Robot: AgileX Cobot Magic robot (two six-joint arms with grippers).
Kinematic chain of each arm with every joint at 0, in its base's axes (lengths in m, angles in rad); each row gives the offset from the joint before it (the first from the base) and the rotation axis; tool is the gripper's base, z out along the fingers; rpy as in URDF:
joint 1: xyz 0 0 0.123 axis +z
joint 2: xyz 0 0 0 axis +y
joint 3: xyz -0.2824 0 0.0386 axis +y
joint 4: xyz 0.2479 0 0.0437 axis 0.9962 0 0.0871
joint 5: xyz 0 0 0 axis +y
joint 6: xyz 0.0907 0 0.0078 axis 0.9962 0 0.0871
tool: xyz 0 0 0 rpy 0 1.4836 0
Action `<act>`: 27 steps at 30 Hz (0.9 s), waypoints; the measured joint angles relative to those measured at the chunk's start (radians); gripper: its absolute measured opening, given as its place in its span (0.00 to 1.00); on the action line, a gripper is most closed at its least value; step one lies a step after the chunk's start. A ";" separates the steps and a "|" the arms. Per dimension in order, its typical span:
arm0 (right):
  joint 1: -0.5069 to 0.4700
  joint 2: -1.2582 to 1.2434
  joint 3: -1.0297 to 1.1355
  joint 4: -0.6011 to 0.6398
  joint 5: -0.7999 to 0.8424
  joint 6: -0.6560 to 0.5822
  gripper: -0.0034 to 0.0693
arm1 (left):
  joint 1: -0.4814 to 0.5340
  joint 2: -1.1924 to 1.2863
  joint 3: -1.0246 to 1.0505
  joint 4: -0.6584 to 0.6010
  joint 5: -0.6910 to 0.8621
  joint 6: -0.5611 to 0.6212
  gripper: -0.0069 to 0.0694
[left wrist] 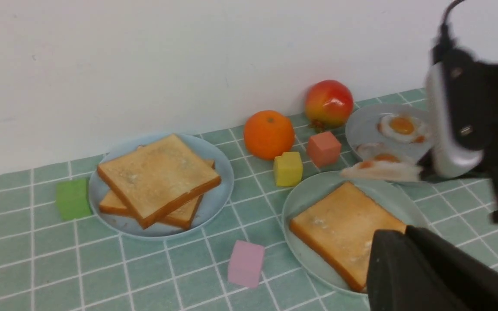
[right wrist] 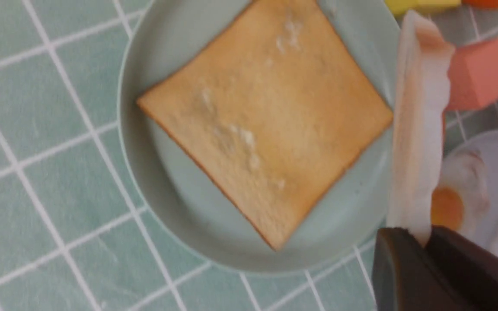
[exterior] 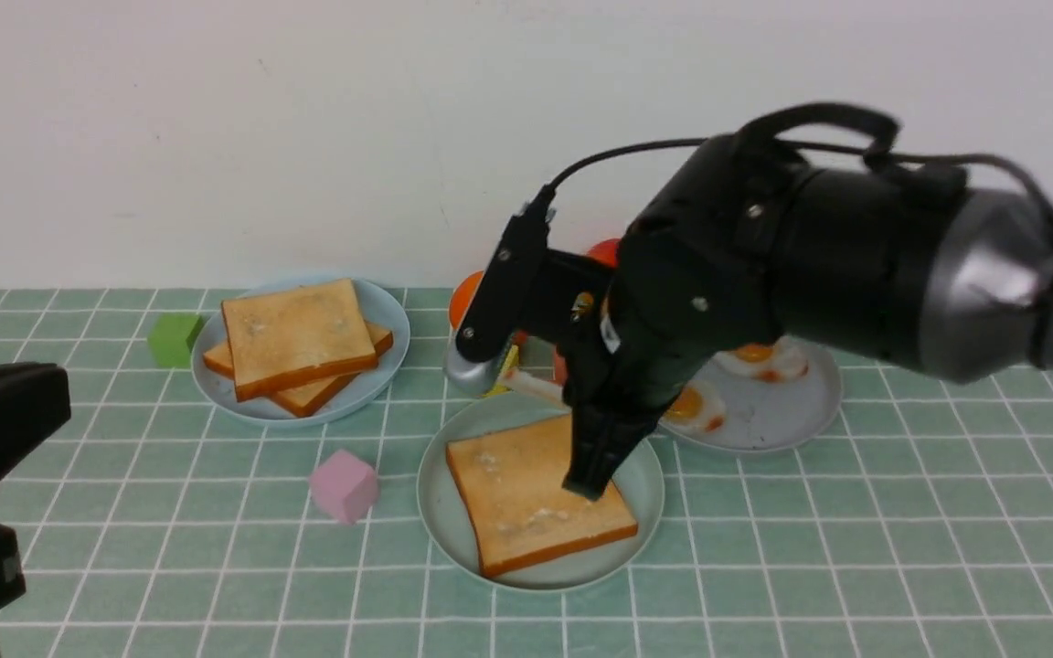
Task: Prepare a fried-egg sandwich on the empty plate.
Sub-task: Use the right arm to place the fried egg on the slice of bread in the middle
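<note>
The empty plate (exterior: 440, 512) is mint green and sits at the table's middle with one toast slice (exterior: 536, 498) lying flat on it. My right gripper (right wrist: 422, 235) hangs over that plate's far right edge, shut on the rim of a white fried egg (right wrist: 419, 129). The egg (left wrist: 383, 170) sticks out edge-on above the plate, clear of the toast. Two more toast slices (exterior: 298, 343) are stacked on a pale blue plate (exterior: 394, 338) at the back left. My left gripper (left wrist: 407, 231) is shut on nothing, raised at the near left.
A grey plate (exterior: 764, 429) behind the right arm holds two more fried eggs (exterior: 769, 358). A green cube (exterior: 175, 338) and a pink cube (exterior: 344, 484) lie on the left. An orange (left wrist: 268, 134), a red fruit (left wrist: 329, 103), a yellow cube (left wrist: 288, 168) and a salmon cube (left wrist: 323, 149) stand by the wall.
</note>
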 joint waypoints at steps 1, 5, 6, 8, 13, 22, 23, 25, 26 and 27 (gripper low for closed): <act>0.000 0.013 0.000 -0.006 -0.005 0.001 0.14 | 0.000 0.000 0.000 -0.003 -0.007 0.000 0.13; 0.000 0.066 0.000 -0.044 -0.027 0.010 0.14 | 0.000 0.000 0.000 -0.010 -0.035 0.000 0.13; 0.000 0.076 0.001 -0.058 -0.029 0.012 0.14 | 0.000 0.000 0.000 -0.011 -0.040 0.000 0.13; 0.000 0.101 0.001 -0.099 -0.039 0.034 0.14 | 0.000 0.000 0.000 -0.021 -0.065 0.000 0.13; 0.000 0.129 0.001 -0.150 -0.047 0.073 0.14 | 0.000 0.000 0.000 -0.055 -0.119 0.000 0.14; 0.000 0.150 0.001 -0.154 -0.051 0.086 0.14 | 0.000 0.000 0.000 -0.059 -0.129 0.000 0.14; 0.000 0.150 0.001 -0.154 -0.051 0.086 0.14 | 0.000 0.000 0.000 -0.059 -0.130 0.000 0.14; 0.000 0.150 0.001 -0.154 -0.051 0.087 0.14 | 0.000 0.000 0.000 -0.060 -0.130 0.000 0.14; 0.000 0.150 0.001 -0.154 -0.050 0.087 0.14 | 0.000 0.000 0.000 -0.061 -0.131 0.000 0.14; 0.000 0.150 0.001 -0.152 -0.049 0.087 0.14 | 0.000 0.000 0.000 -0.062 -0.131 0.001 0.14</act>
